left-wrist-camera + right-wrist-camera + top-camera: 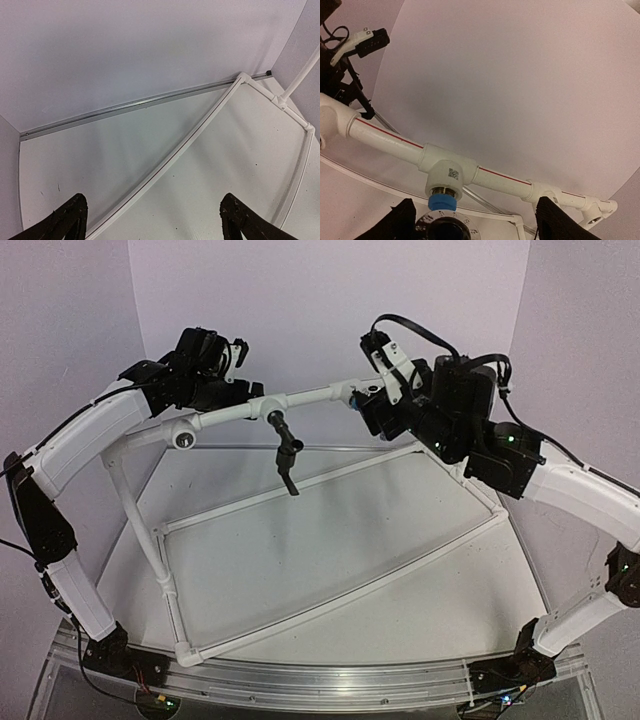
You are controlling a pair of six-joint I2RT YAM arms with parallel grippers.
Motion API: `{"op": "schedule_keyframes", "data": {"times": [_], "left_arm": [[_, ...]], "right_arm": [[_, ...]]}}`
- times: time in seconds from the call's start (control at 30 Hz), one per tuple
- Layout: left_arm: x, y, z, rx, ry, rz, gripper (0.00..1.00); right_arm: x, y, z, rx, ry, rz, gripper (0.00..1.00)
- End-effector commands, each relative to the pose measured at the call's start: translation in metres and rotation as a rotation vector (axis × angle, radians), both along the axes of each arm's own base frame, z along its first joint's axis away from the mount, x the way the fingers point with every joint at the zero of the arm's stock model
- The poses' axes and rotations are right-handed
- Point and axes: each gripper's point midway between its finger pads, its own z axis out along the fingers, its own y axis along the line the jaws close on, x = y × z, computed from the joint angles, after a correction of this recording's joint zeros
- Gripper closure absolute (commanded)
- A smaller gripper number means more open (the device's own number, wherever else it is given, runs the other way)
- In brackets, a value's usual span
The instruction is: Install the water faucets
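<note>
The black faucet hangs from a tee on the top rail of the white pipe frame. The blue faucet has its threaded end in a tee socket of the same rail, with a round white dial below it; it also shows in the top view. My right gripper is open, its fingers wide on either side of the blue faucet. My left gripper is open and empty, up by the left part of the rail. The yellow faucet is out of view.
The frame's lower pipes lie on the white table, with uprights at the left and an open elbow socket at the rail's left end. Purple walls close in behind and at both sides. A metal strip runs along the table's edge.
</note>
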Motion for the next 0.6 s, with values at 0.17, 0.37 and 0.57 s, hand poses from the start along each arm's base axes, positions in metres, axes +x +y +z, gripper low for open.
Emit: {"op": "schedule_keyframes", "data": {"times": [0.17, 0.37, 0.57], "left_arm": [[-0.004, -0.004, 0.029, -0.047, -0.066, -0.018, 0.09], [-0.005, -0.004, 0.028, -0.042, -0.064, -0.020, 0.09], [-0.004, -0.004, 0.028, -0.038, -0.063, -0.024, 0.09]], "right_arm": [[0.017, -0.050, 0.021, 0.117, 0.057, -0.071, 0.23], [0.025, -0.067, -0.006, 0.049, 0.101, -0.088, 0.24], [0.022, -0.073, -0.035, -0.016, 0.138, -0.071, 0.24]]}}
